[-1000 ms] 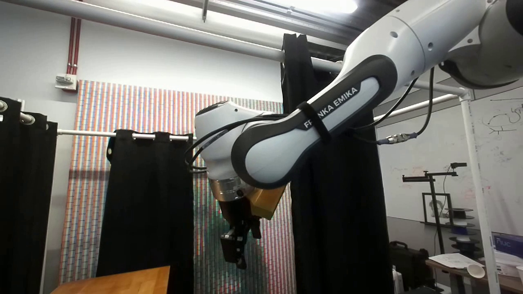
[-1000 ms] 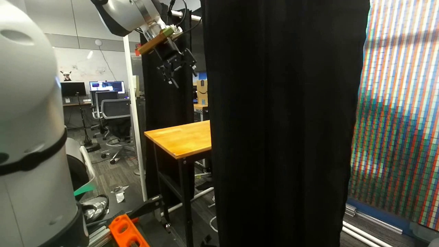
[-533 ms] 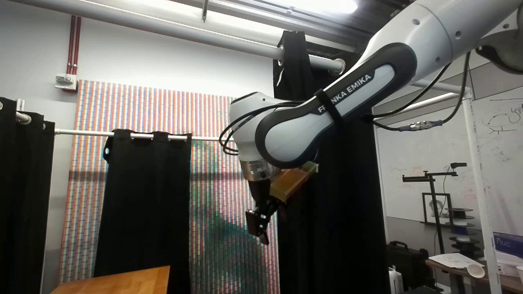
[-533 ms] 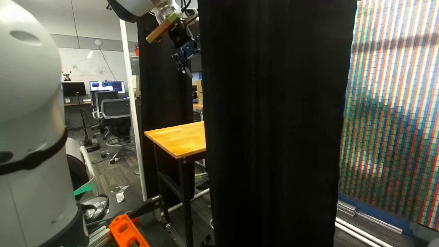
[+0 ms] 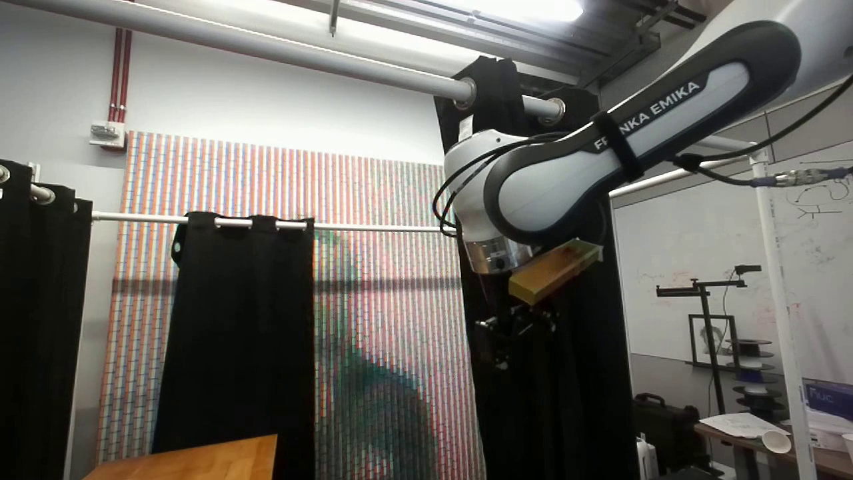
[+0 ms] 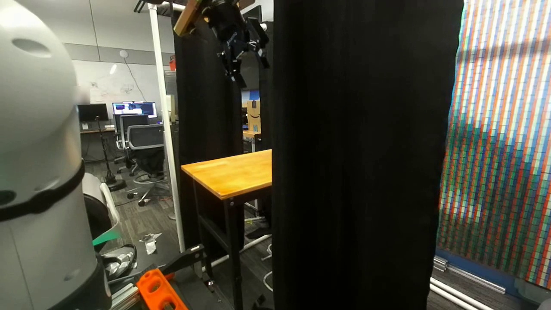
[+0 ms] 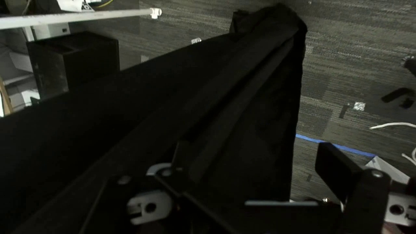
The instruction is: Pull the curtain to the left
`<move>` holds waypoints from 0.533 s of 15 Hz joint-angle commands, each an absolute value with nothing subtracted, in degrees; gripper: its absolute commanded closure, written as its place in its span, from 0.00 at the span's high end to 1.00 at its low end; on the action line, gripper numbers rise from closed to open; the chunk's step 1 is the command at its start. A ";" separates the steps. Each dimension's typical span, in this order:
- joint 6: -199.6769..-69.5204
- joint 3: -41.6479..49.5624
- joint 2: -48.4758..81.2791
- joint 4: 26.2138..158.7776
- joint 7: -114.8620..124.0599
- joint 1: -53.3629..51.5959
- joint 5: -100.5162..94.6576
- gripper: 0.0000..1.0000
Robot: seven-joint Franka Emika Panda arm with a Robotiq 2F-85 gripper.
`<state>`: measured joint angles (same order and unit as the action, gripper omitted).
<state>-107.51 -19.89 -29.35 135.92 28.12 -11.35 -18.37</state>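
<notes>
The site is a laboratory with an office area. Laboratory indicators are a white-and-black jointed robot arm (image 5: 590,170) lettered FRANKA EMIKA and a broad, hand-marked whiteboard (image 5: 733,233). Office indicators are a lit rectangular monitor (image 6: 134,107), a grey mesh-backed wheeled chair (image 6: 147,137) and a grey, streaked carpet floor (image 7: 351,42).

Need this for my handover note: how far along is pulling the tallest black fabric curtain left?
Looks done: the approach; the black two-fingered gripper is open near the tall black fabric curtain. In hand: probably lining up, the curtain's edge showing between the spread jaws in the wrist view. Remaining: likely gripping and pulling; no fabric is visibly pinched.
</notes>
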 commanded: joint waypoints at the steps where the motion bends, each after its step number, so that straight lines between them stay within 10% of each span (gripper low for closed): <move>1: -104.56 -17.39 -37.37 139.78 26.75 -11.97 -12.14 1.00; 8: -105.99 -10.86 -48.27 145.24 18.77 -10.53 -7.62 1.00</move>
